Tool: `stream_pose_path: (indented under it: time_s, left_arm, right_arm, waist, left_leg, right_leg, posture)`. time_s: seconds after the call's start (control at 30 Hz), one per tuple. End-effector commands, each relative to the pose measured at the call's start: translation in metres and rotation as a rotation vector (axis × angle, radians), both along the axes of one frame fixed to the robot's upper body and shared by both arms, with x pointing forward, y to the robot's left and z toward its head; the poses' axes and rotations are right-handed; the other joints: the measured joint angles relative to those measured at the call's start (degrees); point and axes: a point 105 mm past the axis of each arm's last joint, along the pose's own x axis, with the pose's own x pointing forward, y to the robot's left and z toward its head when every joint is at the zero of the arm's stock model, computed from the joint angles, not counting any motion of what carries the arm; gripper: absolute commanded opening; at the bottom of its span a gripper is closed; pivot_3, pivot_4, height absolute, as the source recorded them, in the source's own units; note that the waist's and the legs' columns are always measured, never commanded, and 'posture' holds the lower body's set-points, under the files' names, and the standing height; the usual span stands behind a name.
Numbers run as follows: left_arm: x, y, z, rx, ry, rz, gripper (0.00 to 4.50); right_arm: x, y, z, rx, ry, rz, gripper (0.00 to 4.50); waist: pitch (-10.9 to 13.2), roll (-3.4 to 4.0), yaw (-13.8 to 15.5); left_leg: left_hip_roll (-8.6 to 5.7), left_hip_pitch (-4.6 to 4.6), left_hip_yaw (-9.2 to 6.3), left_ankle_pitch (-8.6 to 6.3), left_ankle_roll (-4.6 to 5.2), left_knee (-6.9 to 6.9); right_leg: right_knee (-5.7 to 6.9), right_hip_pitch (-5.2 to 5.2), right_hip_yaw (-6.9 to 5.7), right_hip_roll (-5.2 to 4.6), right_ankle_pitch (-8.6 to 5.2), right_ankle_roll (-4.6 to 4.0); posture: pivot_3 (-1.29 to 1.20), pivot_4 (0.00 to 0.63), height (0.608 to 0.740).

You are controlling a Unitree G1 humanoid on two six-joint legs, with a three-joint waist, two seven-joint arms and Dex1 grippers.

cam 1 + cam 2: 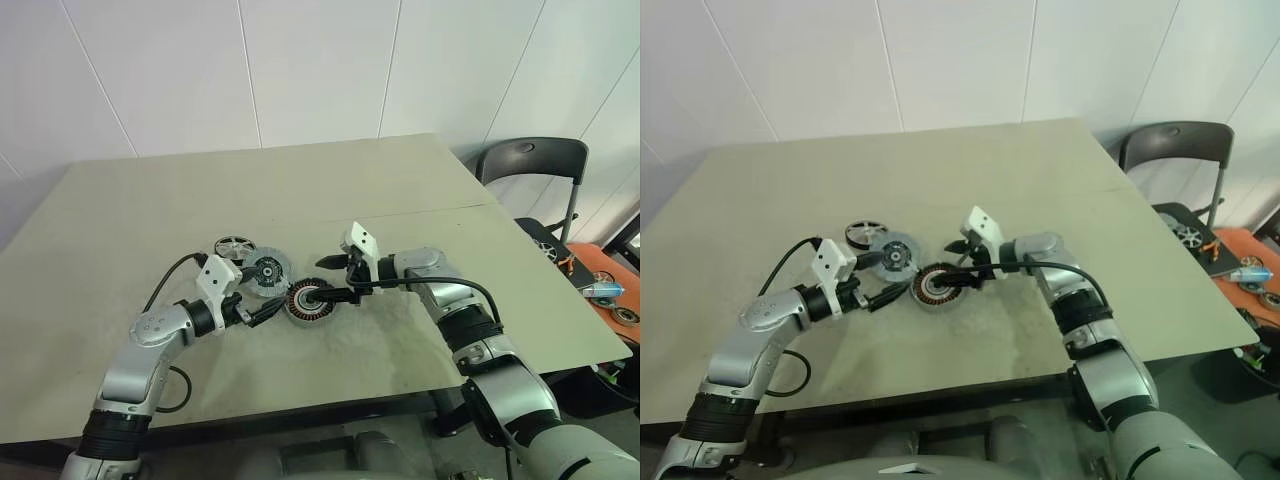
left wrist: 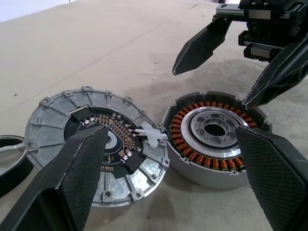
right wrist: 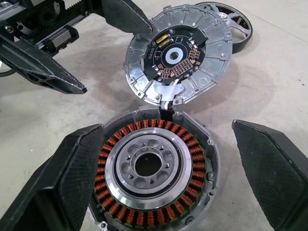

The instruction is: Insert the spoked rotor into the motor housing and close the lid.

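While both jaws gape empty, motor housing [image 3: 151,168] sits between them.

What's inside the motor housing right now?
Inside the motor housing: copper coils ringing a silver hub with a hollow centre. No spoked rotor in it; what lies beneath the hub is hidden.

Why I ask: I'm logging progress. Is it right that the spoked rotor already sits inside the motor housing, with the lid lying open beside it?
Not quite. The motor housing is still hollow; the spoked rotor lies on the table beyond the lid, as the right wrist view shows.
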Motion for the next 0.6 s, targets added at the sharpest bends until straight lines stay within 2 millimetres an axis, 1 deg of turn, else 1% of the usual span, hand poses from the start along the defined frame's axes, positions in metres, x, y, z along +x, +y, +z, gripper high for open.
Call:
stream_pose_path:
  time_s: [0.03,0.27,0.4,0.6]
  left_arm:
    - [0.001,0.001,0.016,0.002,-0.061,-0.004,4.5]
    - [0.001,0.0,0.015,0.002,-0.057,-0.012,4.5]
    - [0.0,-0.002,0.016,0.002,-0.055,-0.016,4.5]
    - [0.001,-0.004,0.018,0.003,-0.054,-0.018,4.5]
  right_arm:
    - [0.002,0.007,0.016,0.034,-0.051,0.022,4.47]
    - [-0.003,0.009,0.016,0.035,-0.055,0.042,4.47]
    - [-0.014,0.015,0.018,0.004,-0.096,0.109,4.47]
    - [-0.028,0.029,0.027,-0.009,-0.129,0.181,4.47]
  waist:
    - [0.0,0.0,0.0]
    - [0.0,0.0,0.0]
    - [0.0,0.0,0.0]
    - [0.0,0.0,0.0]
  left_leg:
    - [0.0,0.0,0.0,0.0,0.0,0.0]
    - [0.0,0.0,0.0,0.0,0.0,0.0]
    - [0.0,0.0,0.0,0.0,0.0,-0.01]
    - [0.0,0.0,0.0,0.0,0.0,0.01]
  right_leg:
    - [0.0,0.0,0.0,0.0,0.0,0.0]
    - [0.0,0.0,0.0,0.0,0.0,0.0]
    - [0.0,-0.01,0.0,0.0,0.0,0.0]
    - [0.0,0.0,0.0,0.0,-0.01,0.01]
  posture:
    - [0.0,0.0,0.74]
    - [0.0,0.0,0.74]
    - [0.0,0.0,0.74]
    - [0.0,0.0,0.74]
